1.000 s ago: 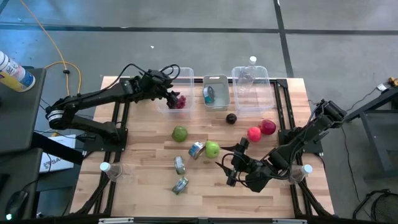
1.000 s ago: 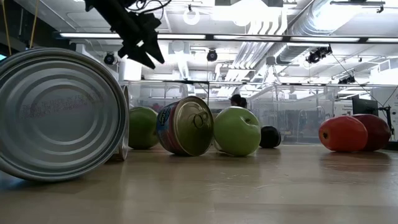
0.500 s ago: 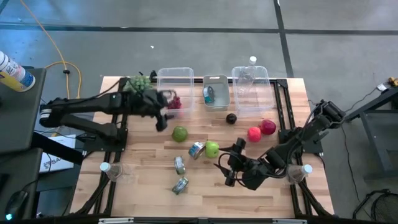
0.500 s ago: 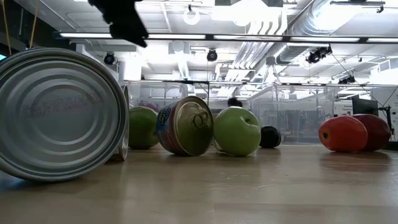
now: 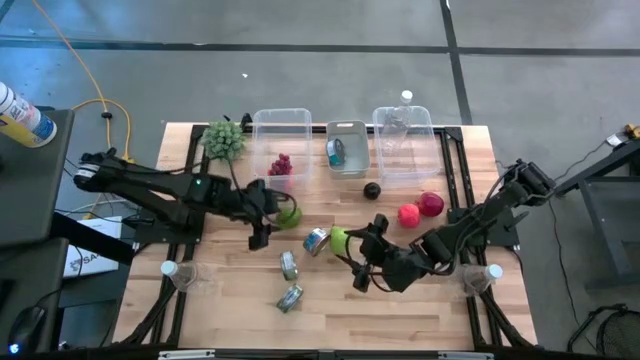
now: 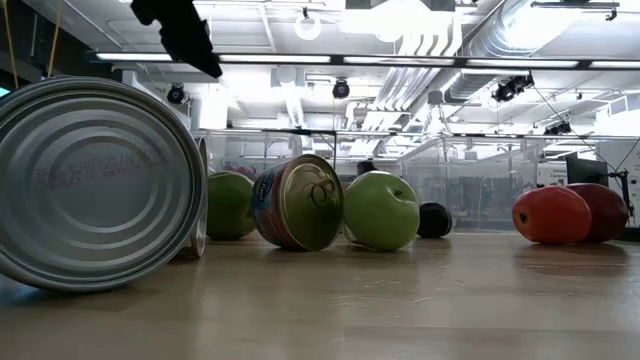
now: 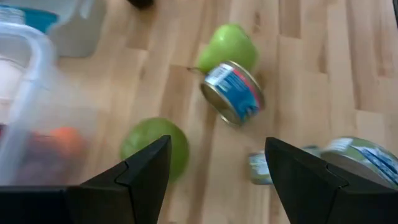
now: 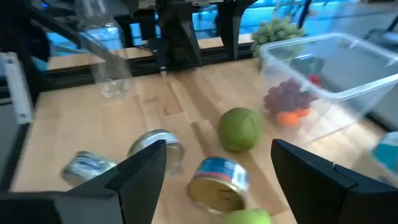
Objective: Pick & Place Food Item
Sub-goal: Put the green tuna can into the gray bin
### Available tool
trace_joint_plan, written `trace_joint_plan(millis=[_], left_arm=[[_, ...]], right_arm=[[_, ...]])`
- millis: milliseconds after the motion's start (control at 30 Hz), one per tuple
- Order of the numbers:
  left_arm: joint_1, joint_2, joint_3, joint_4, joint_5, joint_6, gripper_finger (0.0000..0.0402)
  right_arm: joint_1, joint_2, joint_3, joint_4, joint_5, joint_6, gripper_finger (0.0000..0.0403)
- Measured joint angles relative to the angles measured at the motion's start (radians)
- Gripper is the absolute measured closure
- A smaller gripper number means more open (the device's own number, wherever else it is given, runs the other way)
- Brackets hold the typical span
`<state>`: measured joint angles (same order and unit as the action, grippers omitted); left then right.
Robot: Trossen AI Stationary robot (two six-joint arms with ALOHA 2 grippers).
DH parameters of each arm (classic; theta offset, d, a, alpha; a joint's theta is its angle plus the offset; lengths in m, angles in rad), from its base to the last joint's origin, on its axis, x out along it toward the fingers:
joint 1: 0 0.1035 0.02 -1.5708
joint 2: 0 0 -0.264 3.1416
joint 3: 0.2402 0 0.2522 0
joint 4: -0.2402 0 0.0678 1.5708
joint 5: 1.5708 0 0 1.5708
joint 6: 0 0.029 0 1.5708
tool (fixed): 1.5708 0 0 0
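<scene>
Over the middle-left of the table, the left claw hangs with fingers spread and nothing between them, just beside a green apple. We note the change: a second ago this claw was up at the back bin, over the purple grapes; now the arm has swung back toward the table's centre and the grapes lie in the bin with an orange bit beside them. A bunch of green grapes now shows at the bin's left, on the table edge, where the arm hid it before. We read this as one drop finished and the next pick beginning.

From the left wrist, the apple sits ahead of the left finger, with a blue-labelled can and a green pear farther on.

Near the front right, the right claw also stands spread and empty. It has crept closer to that pear and the can over the last second.

Farther out: two more cans at the front, two red fruits and a small dark fruit toward the right, two further bins at the back.

Our judgement: several food items remain on the table, and the apple looks the likeliest next target.
</scene>
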<state>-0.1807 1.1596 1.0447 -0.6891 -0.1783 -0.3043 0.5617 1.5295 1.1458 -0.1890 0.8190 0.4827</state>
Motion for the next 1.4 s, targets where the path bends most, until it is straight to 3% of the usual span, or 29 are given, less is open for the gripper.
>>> trace_joint_plan(millis=[200,367,500,700,833,1067,1400], left_arm=[[-0.086,0.066,0.0,0.001,-0.002,-0.065,0.015],[-0.129,0.124,-0.001,0.01,-0.003,-0.061,0.015],[-0.125,0.169,-0.001,0.097,-0.014,0.002,0.015],[-0.105,0.225,-0.002,0.199,-0.015,0.042,0.015],[-0.103,0.228,-0.002,0.19,-0.015,0.04,0.015],[-0.102,0.19,-0.002,0.189,-0.015,0.019,0.015],[-0.106,0.185,-0.002,0.212,0.009,-0.001,0.015]], right_arm=[[-0.01,0.0,0.0,0.017,-0.108,0.052,0.0124],[-0.008,0.0,0.0,0.076,-0.121,0.031,0.0124],[-0.009,0.0,0.0,0.167,-0.126,-0.055,0.0124],[-0.008,0.0,0.0,0.271,-0.239,-0.142,0.0124],[-0.008,0.0,0.0,0.287,-0.305,-0.148,0.0124],[0.006,0.044,-0.001,0.331,-0.312,-0.247,0.0124],[-0.005,0.19,-0.001,0.635,-0.337,-0.458,0.0124]])
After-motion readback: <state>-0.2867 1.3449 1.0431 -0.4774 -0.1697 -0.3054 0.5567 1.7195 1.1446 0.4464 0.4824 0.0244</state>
